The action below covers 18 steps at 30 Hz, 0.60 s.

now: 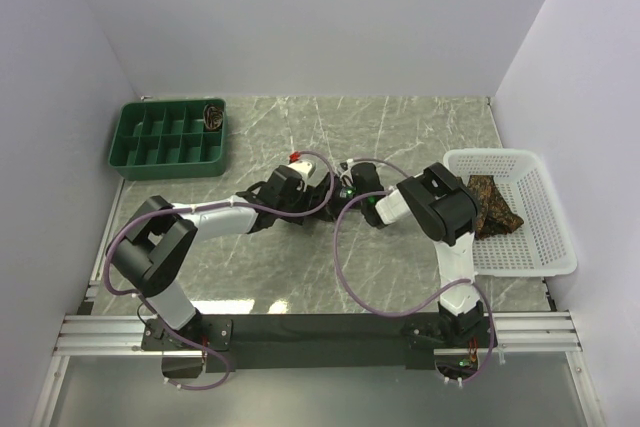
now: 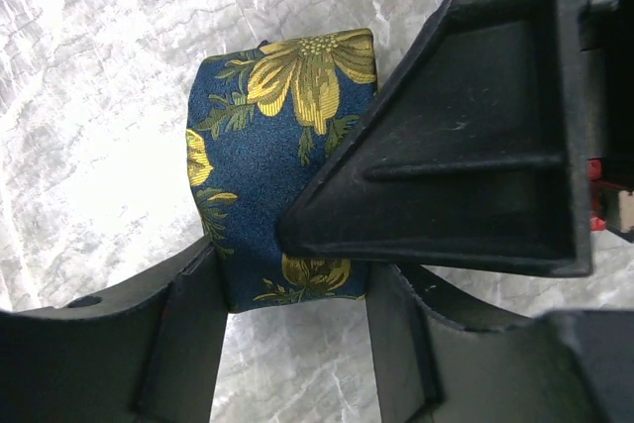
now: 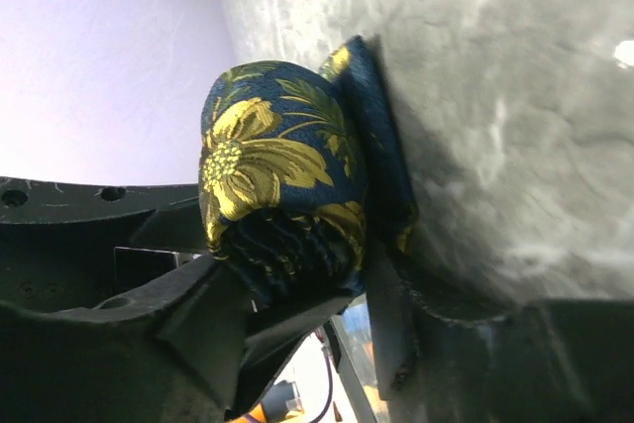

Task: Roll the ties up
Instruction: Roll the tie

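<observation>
The navy tie with yellow flowers is wound into a thick roll on the marble table. My left gripper is closing on it, a finger against each side of the roll. My right gripper is opening at the roll, one finger under it and one against the tail by the table. Its black finger crosses the left wrist view over the roll. In the top view both grippers, left and right, meet at the table's middle and hide the tie. Brown ties lie in the white basket.
The white mesh basket stands at the right edge. A green compartment tray sits at the back left with one rolled tie in its far right compartment. White walls close in three sides. Purple cables loop near both arms.
</observation>
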Tool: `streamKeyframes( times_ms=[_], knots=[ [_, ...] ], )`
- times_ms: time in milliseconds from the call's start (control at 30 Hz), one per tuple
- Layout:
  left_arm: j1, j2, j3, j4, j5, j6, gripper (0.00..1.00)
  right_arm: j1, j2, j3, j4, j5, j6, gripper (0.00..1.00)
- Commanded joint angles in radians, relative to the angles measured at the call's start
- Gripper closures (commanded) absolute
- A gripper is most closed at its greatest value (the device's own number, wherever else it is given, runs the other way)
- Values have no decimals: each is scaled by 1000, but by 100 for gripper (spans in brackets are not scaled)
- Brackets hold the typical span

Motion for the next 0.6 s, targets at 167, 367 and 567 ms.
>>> streamKeyframes(
  times_ms=[167, 367, 567],
  knots=[
    [3, -11, -26, -9, -9, -65, 49, -67, -92, 74, -348, 36, -215, 36],
    [3, -23, -36, -41, 4, -60, 48, -96, -88, 189, -480, 46, -332, 34],
    [3, -17, -36, -49, 18, -62, 48, -108, -68, 252, -481, 10, -370, 33]
  ],
)
